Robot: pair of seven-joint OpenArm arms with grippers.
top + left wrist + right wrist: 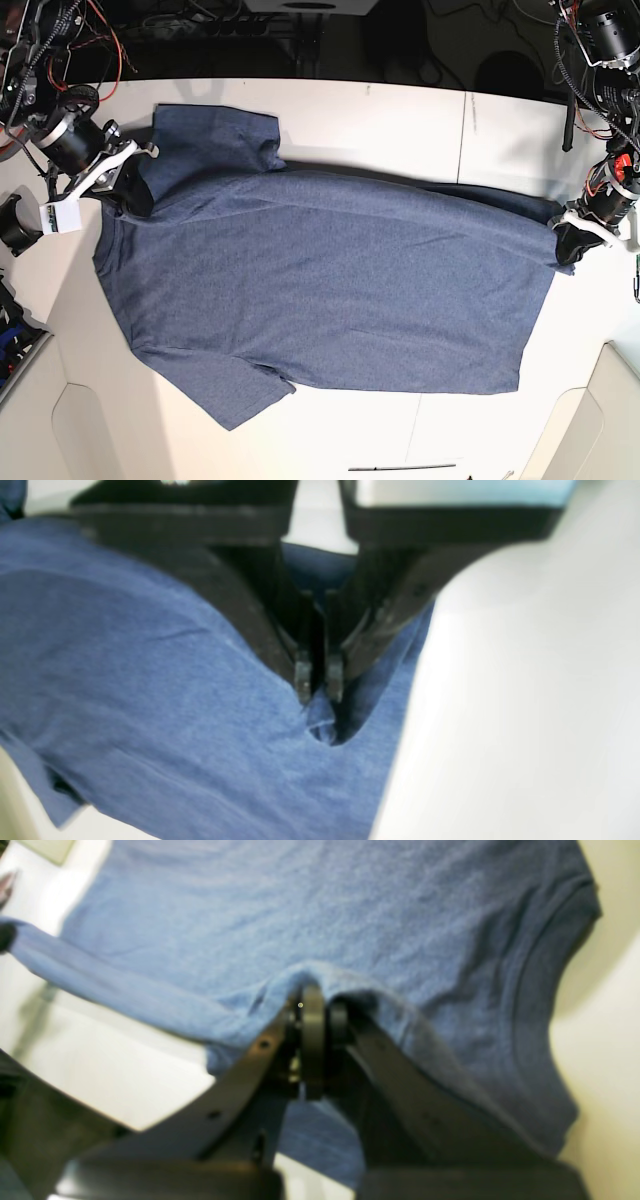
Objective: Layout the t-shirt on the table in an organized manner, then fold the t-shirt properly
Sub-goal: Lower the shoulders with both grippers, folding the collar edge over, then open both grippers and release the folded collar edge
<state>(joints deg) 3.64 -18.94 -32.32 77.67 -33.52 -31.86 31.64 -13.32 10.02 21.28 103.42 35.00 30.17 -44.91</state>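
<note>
Across the white counter (400, 120) the t-shirt (330, 280) lies spread lengthwise, plain side up, collar end toward the base view's left, hem toward its right. Both sleeves are out flat; the body is mostly smooth, with the far edge near the hem lifted and casting a shadow. Layout judged nearly finished; no fold has been made yet, so the whole folding stage remains.

Left pincer (320, 690) sits at the hem corner, angled down to the cloth, jaws closed on a small pinch of fabric just beside the bare counter. Right pincer (320, 1007) is at the collar-shoulder end, jaws closed on a raised ridge of cloth. The arms reach in from opposite ends, well apart, with the shirt stretched between them.
</note>
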